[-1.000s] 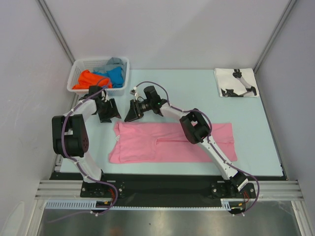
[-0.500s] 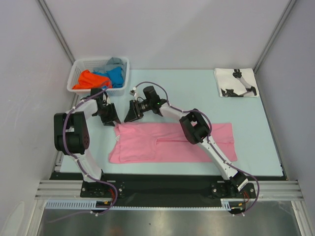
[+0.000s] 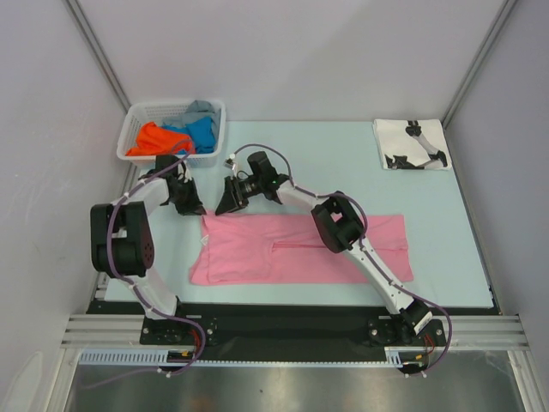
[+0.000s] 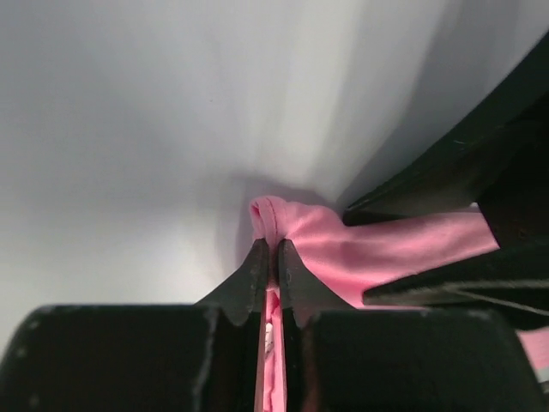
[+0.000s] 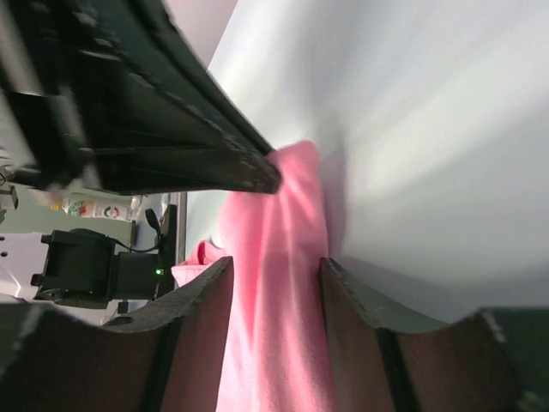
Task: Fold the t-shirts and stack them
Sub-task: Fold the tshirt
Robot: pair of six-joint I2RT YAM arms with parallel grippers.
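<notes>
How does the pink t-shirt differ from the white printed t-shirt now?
The pink t-shirt lies spread long along the near side; the white printed t-shirt is a small folded rectangle at the far right corner. The left gripper pinches the pink one's corner; nothing touches the white one. Both lie on the table.

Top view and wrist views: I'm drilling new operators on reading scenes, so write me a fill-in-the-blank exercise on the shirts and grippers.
The left gripper pinches a corner of the pink t-shirt, its jaws ___.
The right gripper straddles that shirt's edge, its jaws ___.
The folded white t-shirt lies at the table's far ___ corner.
The basket holds orange, grey and ___ cloth.
Missing: shut; open; right; blue.
</notes>
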